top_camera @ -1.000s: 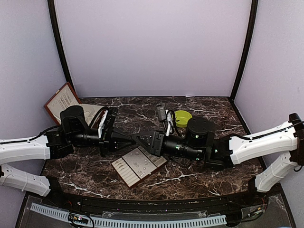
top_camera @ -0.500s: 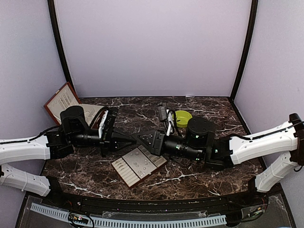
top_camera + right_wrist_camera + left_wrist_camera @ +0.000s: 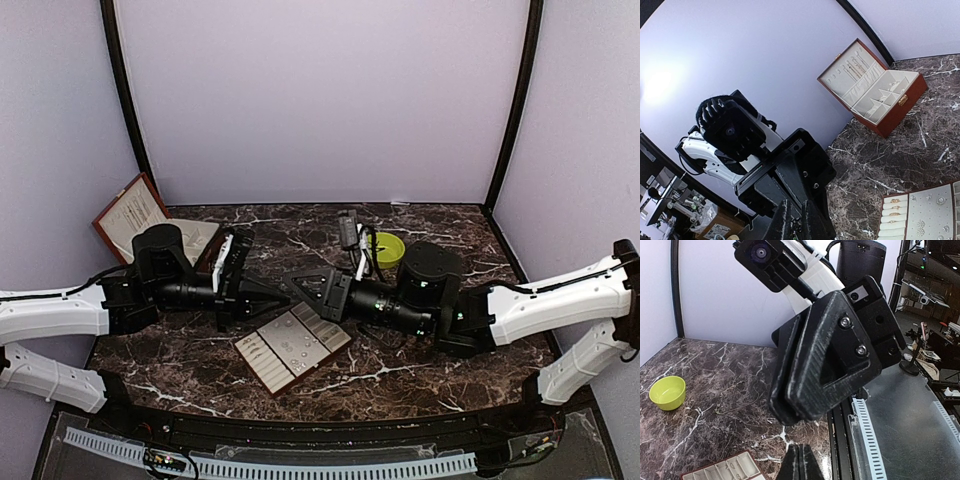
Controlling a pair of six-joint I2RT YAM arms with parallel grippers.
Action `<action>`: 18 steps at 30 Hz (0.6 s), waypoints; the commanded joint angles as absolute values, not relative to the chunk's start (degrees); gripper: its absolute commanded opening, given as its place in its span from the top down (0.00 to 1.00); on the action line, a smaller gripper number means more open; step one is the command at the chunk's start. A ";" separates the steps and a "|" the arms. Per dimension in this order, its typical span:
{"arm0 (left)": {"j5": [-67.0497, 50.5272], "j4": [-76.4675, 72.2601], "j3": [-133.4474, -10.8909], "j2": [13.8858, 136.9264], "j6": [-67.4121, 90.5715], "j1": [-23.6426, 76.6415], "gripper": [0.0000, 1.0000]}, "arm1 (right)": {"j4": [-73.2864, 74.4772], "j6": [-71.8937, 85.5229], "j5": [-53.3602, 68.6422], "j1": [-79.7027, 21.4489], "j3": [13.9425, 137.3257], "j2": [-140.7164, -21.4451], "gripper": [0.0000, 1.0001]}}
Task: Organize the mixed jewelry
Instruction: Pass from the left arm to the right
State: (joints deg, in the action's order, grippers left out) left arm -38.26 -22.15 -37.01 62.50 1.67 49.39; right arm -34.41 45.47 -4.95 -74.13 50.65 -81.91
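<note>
Weighs almost nothing, slips easily: mixed jewelry (image 3: 919,226), lower right of the right wrist view. Pinch gently across a band. Left gripper (image 3: 799,460) clamped shut, right gripper (image 3: 797,220) nearly shut.

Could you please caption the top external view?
Left gripper and right gripper, both shut, nearly touch near the tray; bowl and open box beyond.

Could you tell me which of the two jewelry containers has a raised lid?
The reddish-brown box at the back left, its lid standing open; the cream tray near the middle lies flat, lidless.
</note>
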 commanded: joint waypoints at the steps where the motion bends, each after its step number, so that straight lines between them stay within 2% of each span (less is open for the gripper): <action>1: -38.18 -21.97 -37.27 62.11 0.92 49.74 1.00 | -35.94 44.59 -6.07 -74.44 50.93 -80.91 0.93; 3: -38.04 -21.96 -37.18 61.76 1.04 49.66 0.99 | -33.79 43.93 -7.69 -74.36 50.91 -80.31 0.93; 4: -37.63 -21.92 -37.16 61.32 1.13 49.68 0.94 | -32.77 43.68 -8.22 -74.29 50.85 -80.00 0.93; 8: -34.43 -21.37 -36.97 59.54 1.05 49.70 0.67 | -28.12 44.09 -9.18 -73.51 50.89 -79.33 0.93; 10: -32.76 -21.36 -36.62 58.72 0.90 49.66 0.60 | -27.24 44.64 -8.71 -73.38 50.81 -79.36 0.93; 12: -32.35 -20.83 -36.76 58.54 0.41 49.69 0.56 | -27.07 45.21 -8.21 -73.35 50.71 -79.51 0.93; 18: -32.26 -18.97 -37.82 59.59 -1.40 49.84 0.55 | -28.03 46.43 -6.82 -73.35 51.97 -81.03 0.93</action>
